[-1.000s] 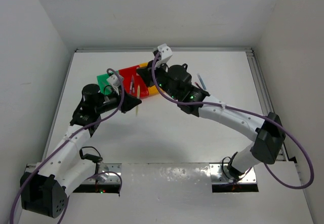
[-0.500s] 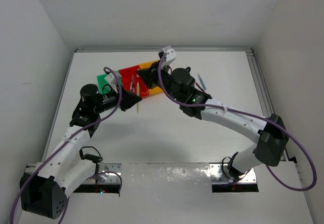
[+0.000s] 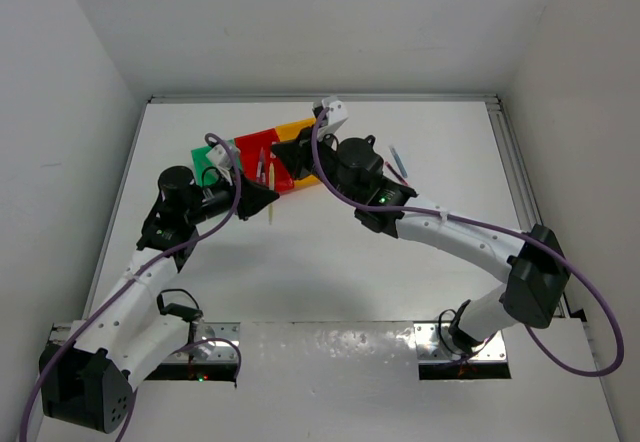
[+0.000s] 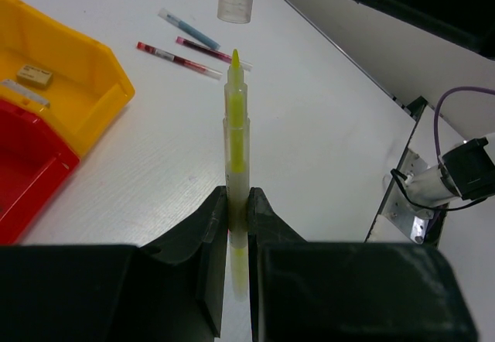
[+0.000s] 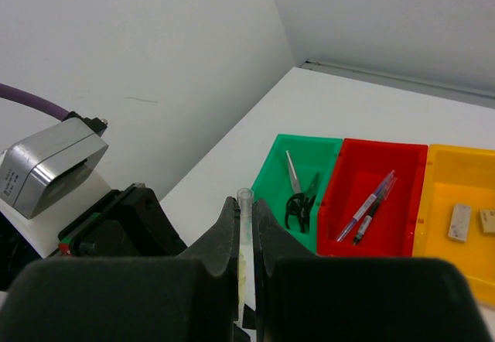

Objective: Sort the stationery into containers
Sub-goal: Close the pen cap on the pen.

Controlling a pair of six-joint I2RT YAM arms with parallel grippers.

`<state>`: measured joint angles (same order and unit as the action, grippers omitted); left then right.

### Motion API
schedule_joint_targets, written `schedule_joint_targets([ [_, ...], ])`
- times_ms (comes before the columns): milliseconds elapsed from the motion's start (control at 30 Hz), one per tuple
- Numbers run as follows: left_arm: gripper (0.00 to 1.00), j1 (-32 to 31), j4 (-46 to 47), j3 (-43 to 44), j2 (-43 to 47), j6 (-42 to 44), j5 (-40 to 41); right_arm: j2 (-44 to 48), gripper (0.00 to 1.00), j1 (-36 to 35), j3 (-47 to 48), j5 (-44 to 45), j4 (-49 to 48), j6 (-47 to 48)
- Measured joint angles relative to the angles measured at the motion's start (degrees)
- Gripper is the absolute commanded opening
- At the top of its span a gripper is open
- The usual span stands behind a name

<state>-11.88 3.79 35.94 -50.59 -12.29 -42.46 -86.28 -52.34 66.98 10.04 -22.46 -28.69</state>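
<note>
While the row of three bins (image 3: 256, 143) sits at eleven o'clock from the middle of the table (image 3: 400, 272), with scissors (image 5: 298, 195) in the green one, two pens (image 5: 367, 206) in the red and erasers (image 5: 459, 222) in the yellow, the left gripper (image 4: 237, 196) pinches a yellow highlighter (image 4: 236, 117) low on its barrel at six o'clock from the red bin. The right gripper (image 5: 244, 204) is closed on a clear tube (image 5: 244, 241), apparently the cap. The highlighter looks light, stiff and slick, so a mid-barrel hold seems safest. Three loose pens (image 4: 189, 52) lie at three o'clock from the row, and no lettering is readable.
</note>
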Motion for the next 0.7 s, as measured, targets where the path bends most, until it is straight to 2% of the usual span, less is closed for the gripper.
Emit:
schedule_joint_targets([
  [700, 0.00, 0.00, -0.17, 0.00, 0.02, 0.09, 0.46, 0.00, 0.00, -0.04, -2.43, -1.11, -1.53, -3.52],
])
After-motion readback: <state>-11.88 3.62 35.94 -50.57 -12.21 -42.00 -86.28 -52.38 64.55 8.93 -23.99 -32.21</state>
